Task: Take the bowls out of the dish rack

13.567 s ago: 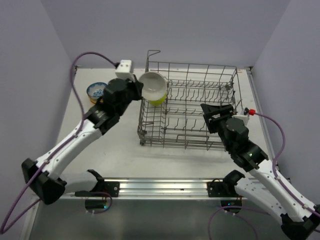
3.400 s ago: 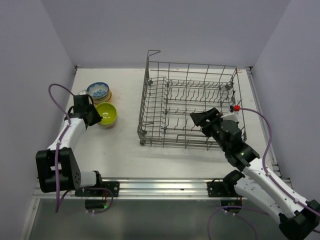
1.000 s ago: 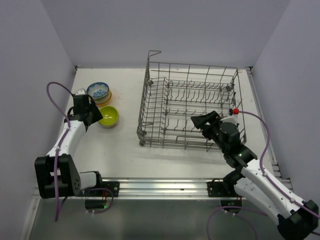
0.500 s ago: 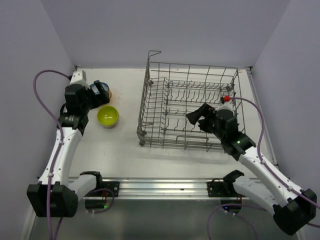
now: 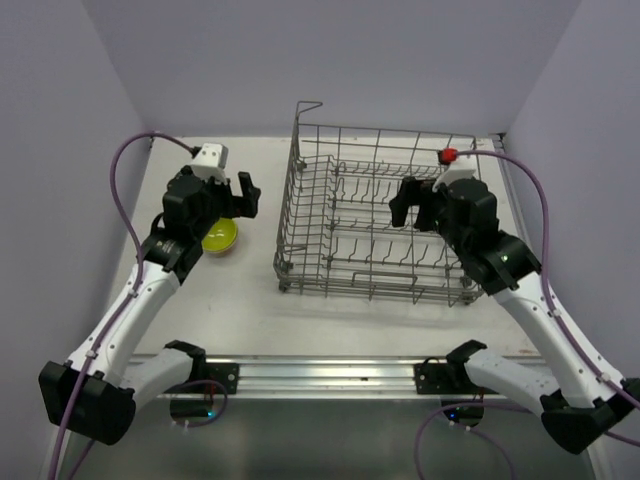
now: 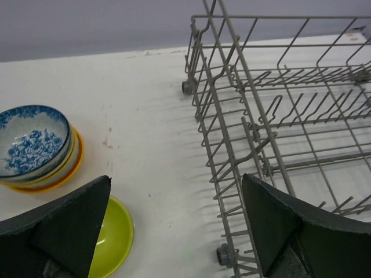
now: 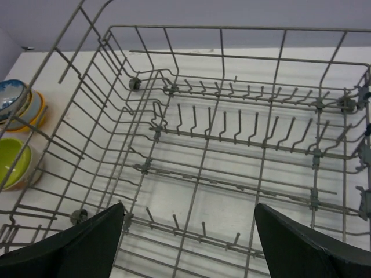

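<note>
The grey wire dish rack stands mid-table, and no bowl shows among its tines. Left of it lies a lime-yellow bowl, also seen in the left wrist view. Behind that bowl is a stack of bowls with a blue-patterned bowl on top and an orange-yellow bowl at the bottom. My left gripper hangs open and empty between the lime-yellow bowl and the rack's left wall. My right gripper hovers open and empty over the rack's right half.
Lavender walls close in the table on the left, back and right. A raised wire loop stands at the rack's back left corner. The arm bases and a metal rail run along the near edge.
The left arm lifted away from the lime-yellow bowl and swung right toward the rack, jaws widening. The right arm rose from the rack's front right to above its right half, jaws opening.
</note>
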You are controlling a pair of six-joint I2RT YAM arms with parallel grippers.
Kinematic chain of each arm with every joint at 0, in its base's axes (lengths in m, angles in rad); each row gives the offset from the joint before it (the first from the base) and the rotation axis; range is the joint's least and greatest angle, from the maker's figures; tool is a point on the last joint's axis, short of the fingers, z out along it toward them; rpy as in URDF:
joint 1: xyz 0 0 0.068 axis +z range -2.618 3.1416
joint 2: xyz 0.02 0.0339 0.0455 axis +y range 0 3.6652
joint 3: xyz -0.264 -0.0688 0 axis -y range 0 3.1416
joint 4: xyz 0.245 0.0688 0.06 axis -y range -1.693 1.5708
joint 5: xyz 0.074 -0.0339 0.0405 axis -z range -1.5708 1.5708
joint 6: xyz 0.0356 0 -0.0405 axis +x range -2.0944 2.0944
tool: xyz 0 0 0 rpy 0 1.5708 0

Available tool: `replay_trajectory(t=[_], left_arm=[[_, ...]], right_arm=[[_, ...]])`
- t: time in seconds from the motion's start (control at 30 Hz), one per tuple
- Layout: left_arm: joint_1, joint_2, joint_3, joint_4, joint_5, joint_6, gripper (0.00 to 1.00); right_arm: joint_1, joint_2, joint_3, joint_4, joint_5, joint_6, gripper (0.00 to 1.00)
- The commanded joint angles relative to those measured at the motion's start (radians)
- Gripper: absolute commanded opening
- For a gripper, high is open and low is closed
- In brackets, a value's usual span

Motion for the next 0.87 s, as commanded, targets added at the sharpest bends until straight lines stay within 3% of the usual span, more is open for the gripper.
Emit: replay_trajectory(t=[0.0,0.33,0.83], left_arm=[[-0.025,-0.038,-0.010,0.061,-0.083,0.028,1.00],[-0.030,-0.063,-0.021,0.046,-0.136,0.017,1.00],[-0.030,-0.050,-0.036,0.050,-0.164,0.016,1.00]], right_arm=[[-0.004,-0.068,-0.085,0.032,0.124,-0.036,0.99],[-0.003,-0.051,-0.112,-0.020,0.241,0.145,0.99],[-0.004,-0.076,-0.174,-0.021,0.224,0.160,0.99]])
